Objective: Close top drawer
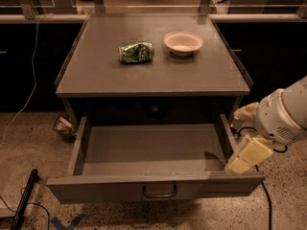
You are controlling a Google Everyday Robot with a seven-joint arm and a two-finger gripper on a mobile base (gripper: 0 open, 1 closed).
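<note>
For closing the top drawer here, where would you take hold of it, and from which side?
Take the curved pull handle at the centre of the front of the top drawer, coming from the front: the drawer stands open, so a centred push likely runs straight. The gripper is by its right front corner.

Pincer (241,162) beside drawer (96,190); arm (287,115) edge-cropped

Dim warm overhead light, deep shadow under tabletop (192,75); pale hand (243,160) lit beside top drawer (153,150)
</note>
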